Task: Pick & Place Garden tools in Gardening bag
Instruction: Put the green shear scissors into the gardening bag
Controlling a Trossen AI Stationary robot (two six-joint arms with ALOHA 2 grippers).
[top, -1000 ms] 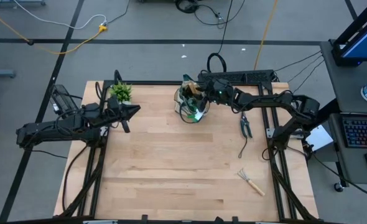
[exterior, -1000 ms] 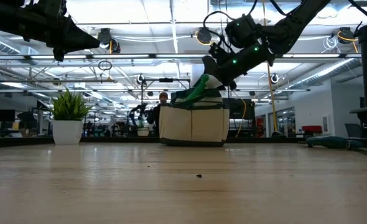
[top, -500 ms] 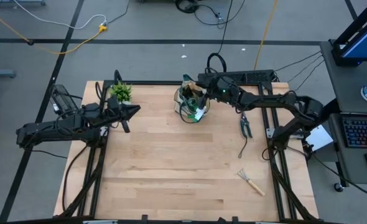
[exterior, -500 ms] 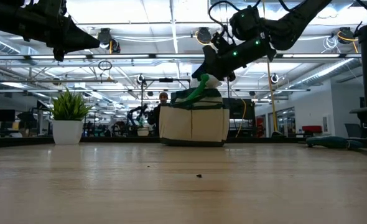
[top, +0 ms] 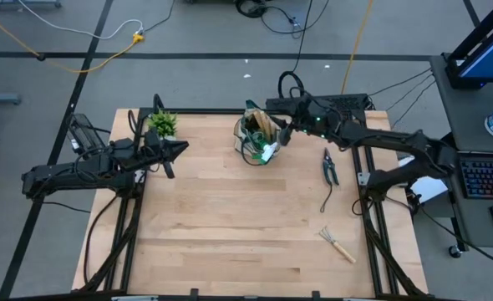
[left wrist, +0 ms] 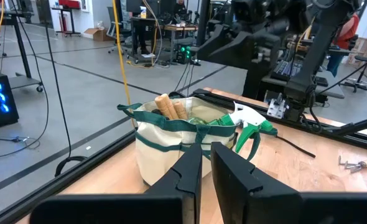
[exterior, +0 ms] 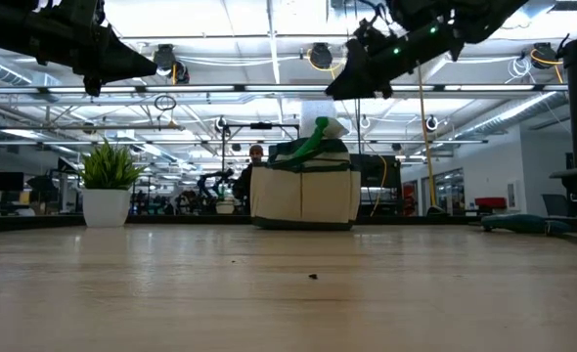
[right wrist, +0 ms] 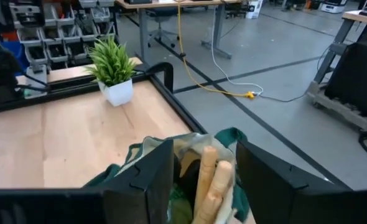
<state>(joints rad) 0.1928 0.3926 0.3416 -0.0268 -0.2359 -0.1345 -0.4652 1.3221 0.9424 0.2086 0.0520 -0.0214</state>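
The beige gardening bag (top: 257, 138) with green trim stands at the table's far middle. Wooden tool handles (right wrist: 209, 180) stick up out of it. A green spray bottle with a white nozzle (left wrist: 249, 118) leans out over the bag's rim (exterior: 318, 132). My right gripper (top: 285, 134) is open and empty, above the bag's right side (exterior: 345, 83). Teal-handled pruning shears (top: 330, 167) lie right of the bag. A hand rake (top: 337, 242) lies at the near right. My left gripper (top: 182, 148) is shut and empty, held high left of the bag.
A small potted plant (top: 161, 124) stands at the far left, close to my left gripper. A black cord (top: 324, 199) runs from the shears toward the near side. The table's middle and near left show bare wood (top: 221, 226).
My right gripper has gone up and toward the table's right edge, away from the bag's top. The spray bottle stays in the bag, its nozzle leaning out over the rim.
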